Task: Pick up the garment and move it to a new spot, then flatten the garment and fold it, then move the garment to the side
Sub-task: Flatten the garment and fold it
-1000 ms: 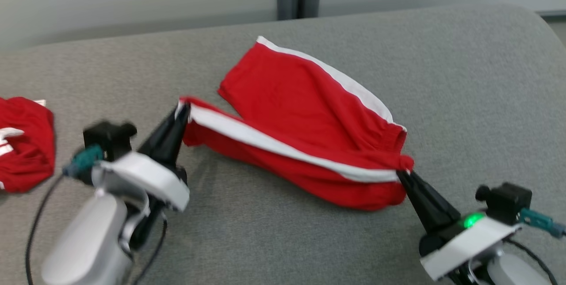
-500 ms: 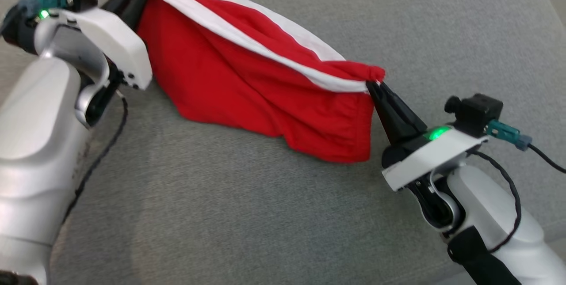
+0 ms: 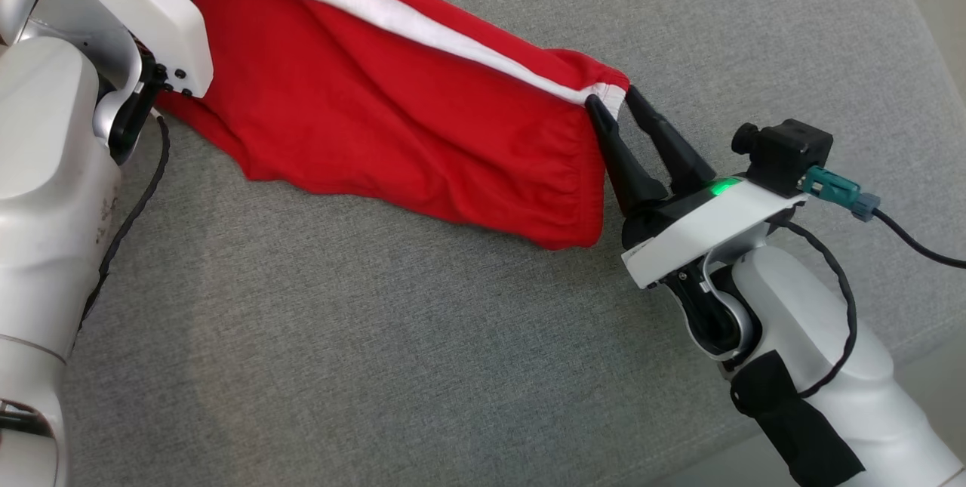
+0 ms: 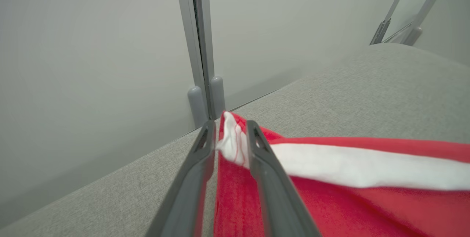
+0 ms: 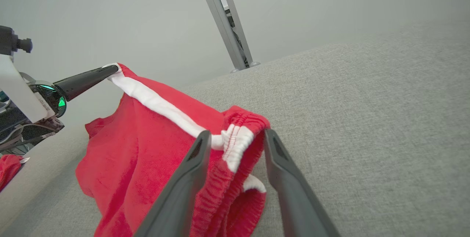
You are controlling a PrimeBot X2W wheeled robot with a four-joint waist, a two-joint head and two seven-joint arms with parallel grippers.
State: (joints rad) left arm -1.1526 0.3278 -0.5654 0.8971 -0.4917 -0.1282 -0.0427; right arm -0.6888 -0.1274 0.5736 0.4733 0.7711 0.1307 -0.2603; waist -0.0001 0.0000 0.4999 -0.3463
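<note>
Lighting & image quality. Soft, even, diffuse light, prob. from overhead; bright and flat overall. Garment (image 3: 392,117) casts only a faint shadow on the grey cushion (image 3: 377,336) along its lower hem. Head view sharp at centre, slightly soft top-left. Wrist views: wide-angle bending at edges; fingers (image 4: 183,200) blurred near bottom edge; wall (image 4: 91,46) pale, hazy. Green LED (image 3: 721,186) shows as a small bright spot.
</note>
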